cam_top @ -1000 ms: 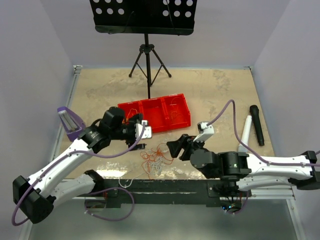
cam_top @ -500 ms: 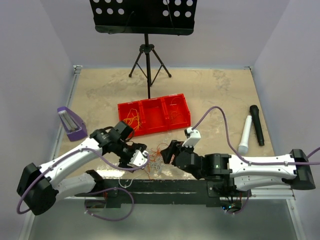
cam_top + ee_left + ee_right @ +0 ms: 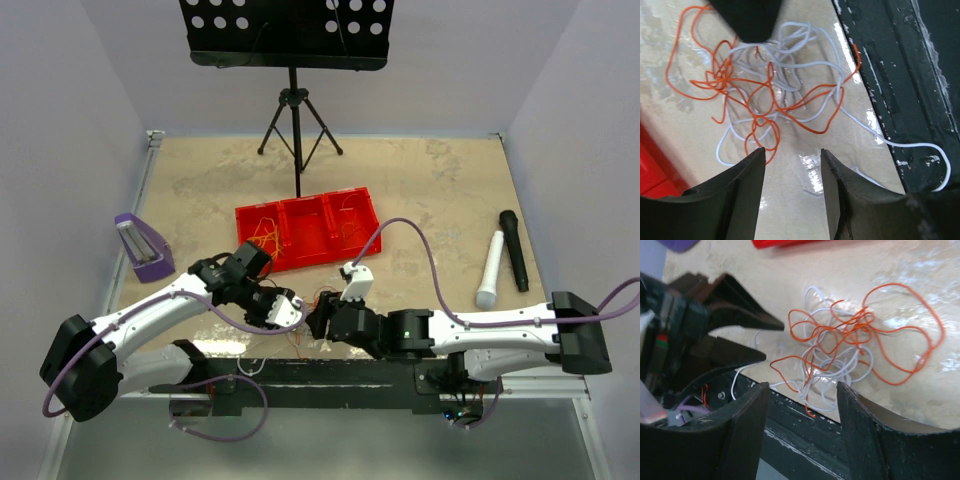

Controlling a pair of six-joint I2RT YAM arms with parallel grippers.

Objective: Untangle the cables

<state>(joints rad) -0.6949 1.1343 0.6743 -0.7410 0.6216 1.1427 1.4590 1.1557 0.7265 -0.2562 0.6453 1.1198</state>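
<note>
The cables [image 3: 775, 85] are a loose palm-sized clump of orange and white wires near the table's front edge, also seen in the right wrist view [image 3: 850, 350]. In the top view the clump [image 3: 303, 303] is mostly hidden between the two grippers. My left gripper [image 3: 792, 165] is open and empty, just short of the clump; from above it sits left of the clump [image 3: 285, 310]. My right gripper [image 3: 802, 390] is open and empty, low over the clump's near side, and sits right of it in the top view [image 3: 318, 322]. One white strand [image 3: 935, 150] trails over the black edge.
A red three-compartment tray [image 3: 305, 235] with a few wires in it lies behind the clump. A purple object [image 3: 140, 247] stands at the left. A music stand [image 3: 295, 100] is at the back. A white microphone [image 3: 489, 270] and a black one [image 3: 514, 250] lie at the right.
My left gripper came down from beside the red tray to the clump. My right gripper slid left to the clump's other side. Both stay open.
</note>
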